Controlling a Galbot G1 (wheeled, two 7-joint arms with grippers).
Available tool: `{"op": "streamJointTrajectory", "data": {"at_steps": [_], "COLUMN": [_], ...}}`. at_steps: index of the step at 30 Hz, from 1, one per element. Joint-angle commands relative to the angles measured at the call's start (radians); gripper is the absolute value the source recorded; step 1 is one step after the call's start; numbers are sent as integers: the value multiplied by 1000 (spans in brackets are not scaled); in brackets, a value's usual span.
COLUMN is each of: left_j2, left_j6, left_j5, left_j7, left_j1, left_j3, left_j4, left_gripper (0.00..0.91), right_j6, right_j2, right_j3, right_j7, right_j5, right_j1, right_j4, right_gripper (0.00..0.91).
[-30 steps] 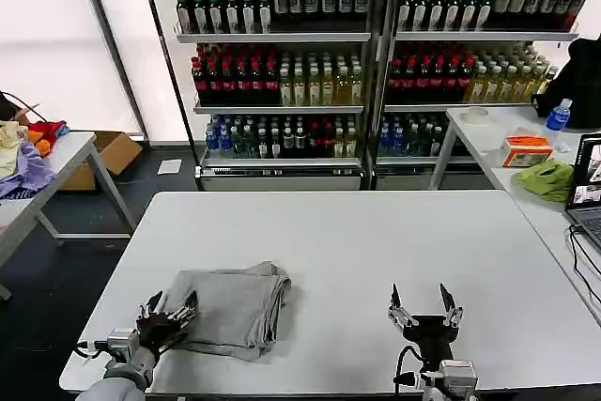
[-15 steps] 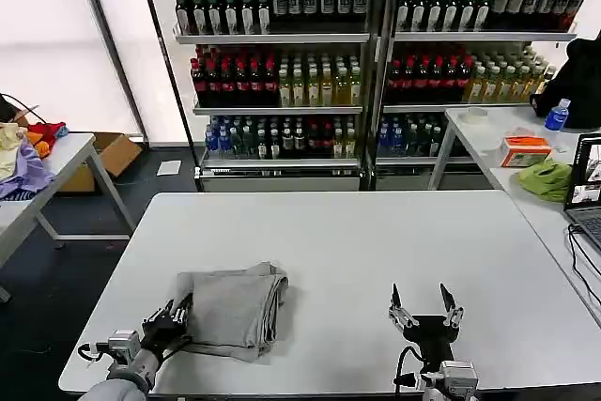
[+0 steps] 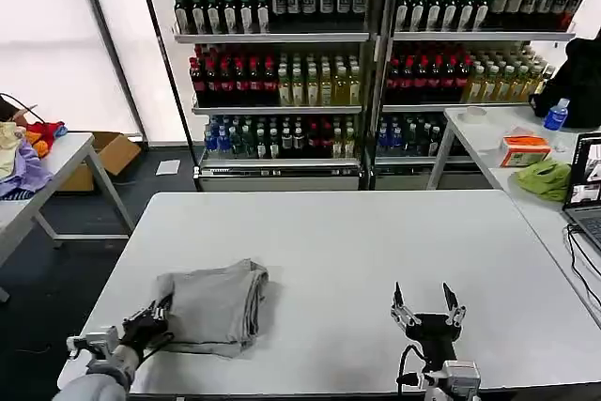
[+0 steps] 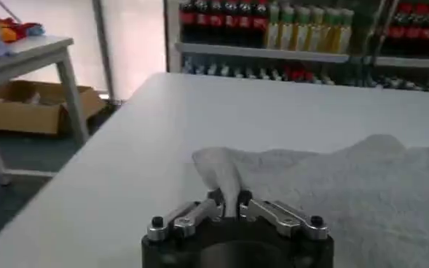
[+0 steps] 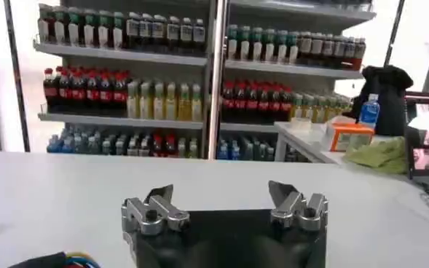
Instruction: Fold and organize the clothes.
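1. The table (image 3: 376,251) carries one thing of the task, and I take it as the landmark for every place below.
2. The shirt (image 3: 211,302) lies as a folded grey bundle near the table's front left corner. Since a second ago it has slid toward that corner and its outline has tightened, so it is being dragged rather than folded further. I judge the folding mostly done and this pull to be the tidying step, placing the bundle at the table's left front.
3. The left claw (image 3: 143,324) is at the table's front left edge, pinched narrow on the middle of the shirt's left edge; in the left wrist view a ridge of cloth rises between its fingers (image 4: 213,206). It has drawn back toward the edge with the cloth over the last second.
4. The right claw (image 3: 427,311) hangs above the table's front right part, spread wide and holding nothing, well apart from the shirt and in the same place as before.
5. No brand, label or writing can be read; the shirt's chest print is folded out of sight.
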Motion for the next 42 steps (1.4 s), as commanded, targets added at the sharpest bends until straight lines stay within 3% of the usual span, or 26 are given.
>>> {"op": "streamJointTrajectory", "data": {"at_steps": [1,5,10,15,21,29,37,38,39,41,42], "left_j2": [232,327,306,191,56,-85,-157,-167,-176,-181,-176], "left_j6": [29,22,21,13,20,-11,-18,-18,-19,-24,-29], "left_j5": [-106,-111,-89,-27,28,170,209,207,203,198,195], "left_j7": [-3,2,7,-6,-71,-144,-158,-159,-159,-160,-162], "left_j1": [3,17,46,57,56,-17,-128,-138,-150,-167,-175], "left_j3": [-351,-450,-425,-264,111,550,686,696,703,704,703], "left_j4": [-42,-26,-133,-249,-357,-301,-122,-105,-78,-35,-21], "left_gripper": [0,0,0,0,0,0,10,121,353,373,443], "right_j6": [-1,-1,-3,-7,-10,-9,-2,0,1,1,1], "right_j2": [2,6,17,15,21,68,125,132,143,159,163], "right_j3": [-11,-20,-25,-10,14,17,10,7,5,2,-1], "right_j7": [2,2,3,3,4,4,7,8,6,3,4], "right_j5": [1,1,-1,-2,-6,-72,-145,-153,-163,-176,-177], "right_j1": [11,20,23,17,2,-17,-48,-50,-53,-55,-54], "right_j4": [-9,-22,-18,-13,-7,-31,-34,-38,-41,-46,-49], "right_gripper": [907,907,907,907,907,907,907,907,907,907,907]}}
